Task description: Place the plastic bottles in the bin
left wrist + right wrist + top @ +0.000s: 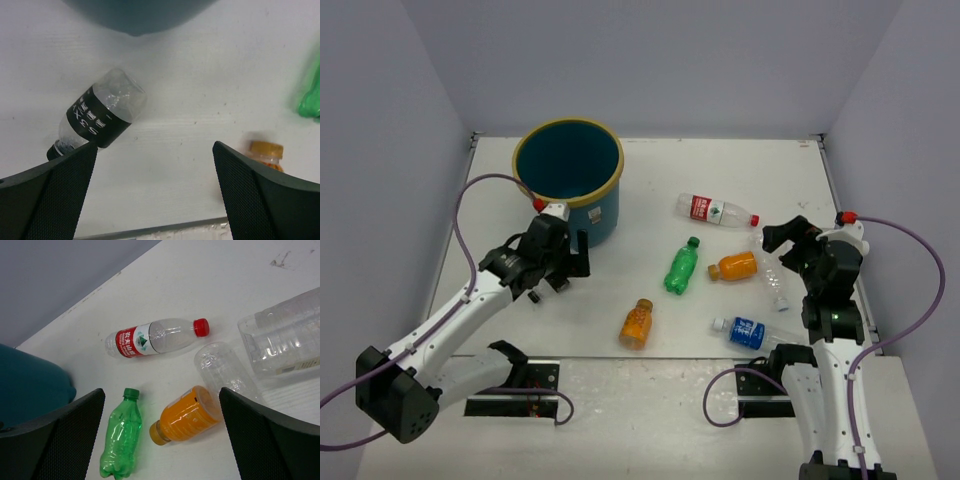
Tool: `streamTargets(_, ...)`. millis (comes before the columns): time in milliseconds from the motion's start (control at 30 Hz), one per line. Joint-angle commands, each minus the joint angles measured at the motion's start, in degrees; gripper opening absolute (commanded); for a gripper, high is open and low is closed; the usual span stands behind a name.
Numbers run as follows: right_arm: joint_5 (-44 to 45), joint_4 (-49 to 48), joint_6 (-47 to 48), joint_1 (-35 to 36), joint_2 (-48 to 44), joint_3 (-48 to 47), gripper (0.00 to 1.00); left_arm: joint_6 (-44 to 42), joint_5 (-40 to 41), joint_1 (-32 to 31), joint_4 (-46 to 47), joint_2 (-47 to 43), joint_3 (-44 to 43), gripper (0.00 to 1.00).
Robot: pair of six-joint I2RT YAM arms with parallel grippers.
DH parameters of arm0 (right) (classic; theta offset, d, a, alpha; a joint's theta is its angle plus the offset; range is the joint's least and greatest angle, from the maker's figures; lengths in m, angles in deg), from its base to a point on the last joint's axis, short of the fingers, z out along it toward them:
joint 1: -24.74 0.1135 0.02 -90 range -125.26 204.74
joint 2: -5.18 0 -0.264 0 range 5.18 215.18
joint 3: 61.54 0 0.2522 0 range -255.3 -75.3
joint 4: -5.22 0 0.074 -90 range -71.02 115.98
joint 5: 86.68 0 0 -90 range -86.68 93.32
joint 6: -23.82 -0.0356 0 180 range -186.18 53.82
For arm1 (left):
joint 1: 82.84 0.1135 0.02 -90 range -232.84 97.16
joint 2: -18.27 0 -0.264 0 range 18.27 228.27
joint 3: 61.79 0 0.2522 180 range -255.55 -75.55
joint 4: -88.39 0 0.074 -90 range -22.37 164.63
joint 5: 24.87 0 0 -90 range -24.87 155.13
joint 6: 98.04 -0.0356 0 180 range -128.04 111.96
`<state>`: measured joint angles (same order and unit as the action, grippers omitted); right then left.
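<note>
Seven bottles lie on the table [650, 170]. There are two orange, one nearer the arms [637, 323] and one farther [735, 266], plus a green bottle [682, 266], a red-label bottle [717, 210], a blue-label bottle [740, 330] and a plain clear bottle [775, 280], which may be two pieces of clear plastic.

The black-label bottle [100, 117] lies below the left gripper [155, 150], just beside the one bin [602, 215]. Both the left gripper and the right gripper [161, 391] gape wide and hold nothing.

Teal bin [610, 205], yellow rim. Desk [750, 165] plain white. There's the green bottle [682, 266], an orange bottle [734, 266], a second orange bottle [637, 322]. Clear ones now: red-label bottle [717, 210] with red cap, blue-label bottle [745, 331], black-band bottle [100, 117] with white lettering.
</note>
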<state>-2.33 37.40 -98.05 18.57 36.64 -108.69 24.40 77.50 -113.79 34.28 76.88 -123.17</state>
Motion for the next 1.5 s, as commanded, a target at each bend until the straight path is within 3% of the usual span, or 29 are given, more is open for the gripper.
streamTargets(0,-0.11,-1.76,0.93,-0.22,-0.63,0.07,0.99,-0.77,1.13,-0.31,-2.63,0.93,0.7,1.0)
streamTargets(100,-0.22,-1.46,0.93,-0.07,-0.64,-0.15,0.99,7.02,11.36,-0.25,-6.91,-1.64,1.89,1.0)
streamTargets(333,-0.72,-1.89,0.82,-0.15,-0.12,-0.06,0.99,15.43,16.81,-0.16,-2.14,-10.88,8.07,1.0)
streamTargets(433,-0.02,-1.99,0.84,-0.15,-0.95,0.16,0.99,15.77,17.34,-0.2,-0.74,-11.06,10.24,1.0)
streamTargets(567,0.36,-2.73,0.59,-0.07,-2.28,1.07,0.99,11.52,11.23,-0.16,8.66,-9.08,15.31,1.0)
streamTargets(833,-0.08,-2.87,0.49,-0.15,-1.68,1.05,0.99,12.11,21.67,-0.24,15.45,-9.58,19.8,1.0)
streamTargets(1000,0.17,-2.86,0.4,-0.15,-1.57,0.95,0.99,8.65,20.14,-0.25,20.44,-9.75,22.83,1.0)
streamTargets(1167,0.38,-3.12,0.31,-0.15,-1.66,1.22,0.99,3.78,13.31,-0.25,27.31,-6.16,23.8,1.0)
streamTargets(1467,1.69,-2.0,0.32,-0.15,-1.83,0.88,0.99,4.21,6.03,-0.33,25.55,4.35,21.75,1.0)
